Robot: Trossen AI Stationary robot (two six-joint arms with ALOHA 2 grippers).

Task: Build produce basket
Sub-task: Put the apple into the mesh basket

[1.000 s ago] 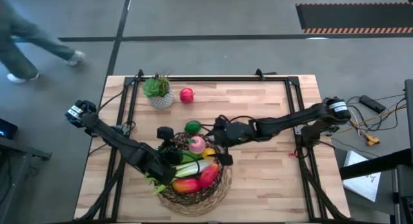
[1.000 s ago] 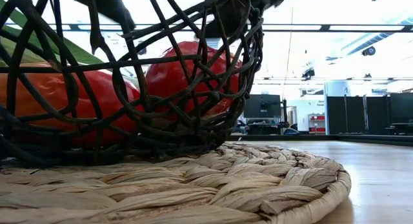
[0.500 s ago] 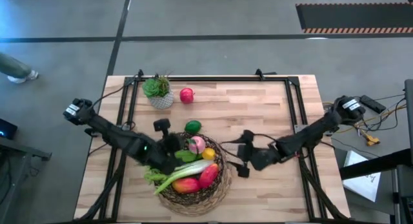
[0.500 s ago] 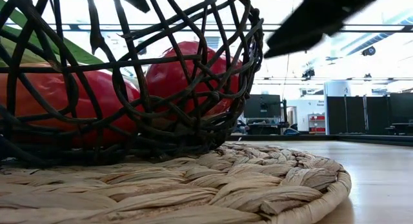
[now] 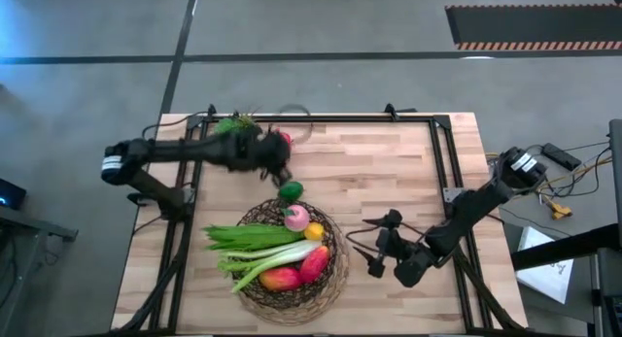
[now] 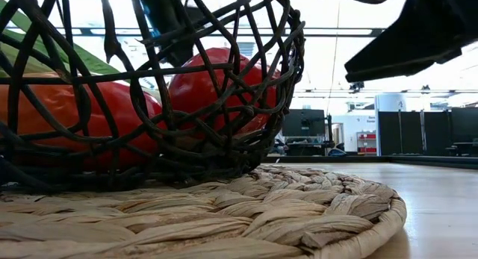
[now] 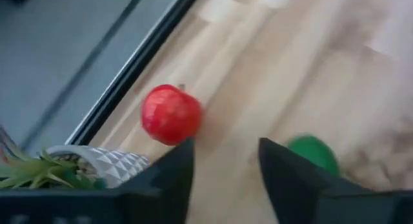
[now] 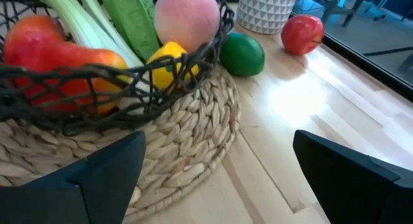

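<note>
The dark wicker basket [image 5: 335, 269] stands on a round straw mat [image 8: 193, 133] near the table's front. In it lie a green leafy bunch [image 5: 243, 237], a white-green leek [image 5: 267, 261], two red-orange fruits [image 5: 296, 271], a yellow lemon [image 5: 314, 231] and a pink peach [image 5: 296, 217]. A green lime [image 5: 291, 191] and a red apple [image 7: 171, 114] rest on the wood beyond the basket. My left gripper [image 7: 222, 166] hovers open between apple and lime, touching neither. My right gripper [image 8: 219, 185] is wide open, right of the basket.
A green plant in a white patterned pot [image 5: 236, 133] stands at the far left, beside the apple. Black frame rails [image 5: 442, 162] run along the table's edges. Bare wood lies right of the basket and across the far right.
My left gripper has let go of the greens over the basket and swung toward the table's far edge, up to the apple and pot. The leafy bunch and leek now lie across the basket. My right gripper has gone from the basket's far side toward the near right and sunk.
</note>
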